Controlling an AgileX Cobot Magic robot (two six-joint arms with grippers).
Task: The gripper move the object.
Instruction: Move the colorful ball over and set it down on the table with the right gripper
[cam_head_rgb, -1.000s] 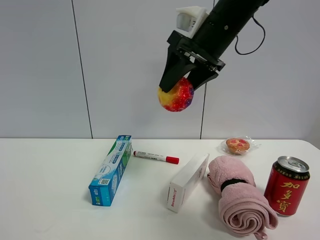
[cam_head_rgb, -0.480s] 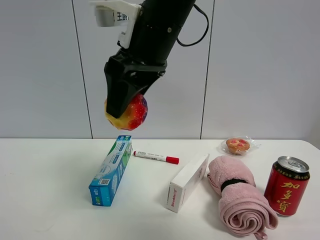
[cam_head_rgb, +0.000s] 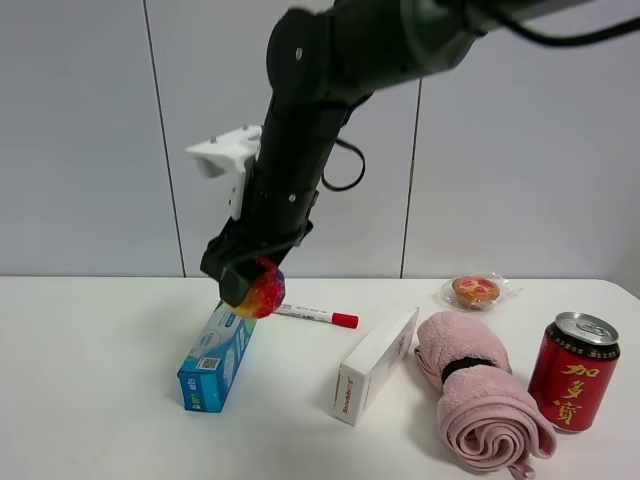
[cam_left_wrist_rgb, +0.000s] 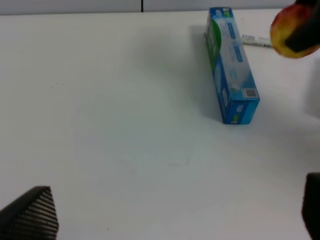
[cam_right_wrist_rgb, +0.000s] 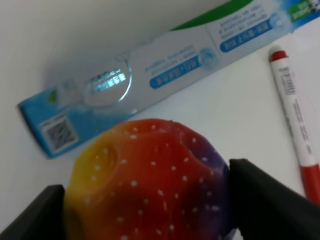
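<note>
Toothpaste box (cam_head_rgb: 222, 342), marker (cam_head_rgb: 313, 315) beneath pincer (cam_head_rgb: 250, 292) — open table (cam_head_rgb: 90, 350) leftward.

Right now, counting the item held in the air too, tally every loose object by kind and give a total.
boxes: 2 (toothpaste box, white box)
marker: 1
ball: 1
pastry: 1
towel: 1
can: 1
total: 7

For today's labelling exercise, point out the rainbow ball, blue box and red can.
rainbow ball (cam_right_wrist_rgb: 150, 180): right wrist view, dimpled front.
blue box (cam_head_rgb: 218, 345): exterior high view, top face.
red can (cam_head_rgb: 574, 375): exterior high view, printed side.
</note>
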